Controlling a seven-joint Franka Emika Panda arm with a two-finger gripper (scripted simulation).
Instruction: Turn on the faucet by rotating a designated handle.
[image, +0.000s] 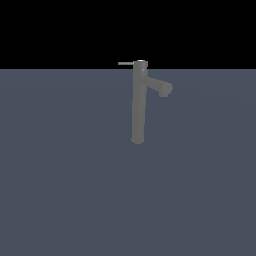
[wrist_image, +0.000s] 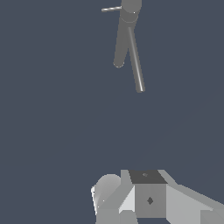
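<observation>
In the exterior view, the handle (image: 126, 63) comes first from the left: a thin, short, pale grey straight rod, level, pointing toward nine o'clock from the lighter cap of the faucet (image: 138, 105). The faucet is a tall, slim, matte grey cylinder standing upright near the centre of a flat, smooth slate-blue floor (image: 60, 190). A short, thick spout stub branches off just below the cap and angles down toward four o'clock.

The floor runs unbroken to a straight far edge, which meets a black backdrop just below the cap. Open floor surrounds the column on all sides, and nothing stands beside the rod.

No arm shows in the exterior view. In the wrist view, pale grey blocky parts of the robot (wrist_image: 148, 199) fill the lower edge. The fingertips cannot be made out there, so I cannot tell whether the gripper is spread or pressed together. The faucet (wrist_image: 123, 39) sits well apart from those parts, toward twelve o'clock, with the handle (wrist_image: 111, 8) jutting from its cap, touched by nothing.
</observation>
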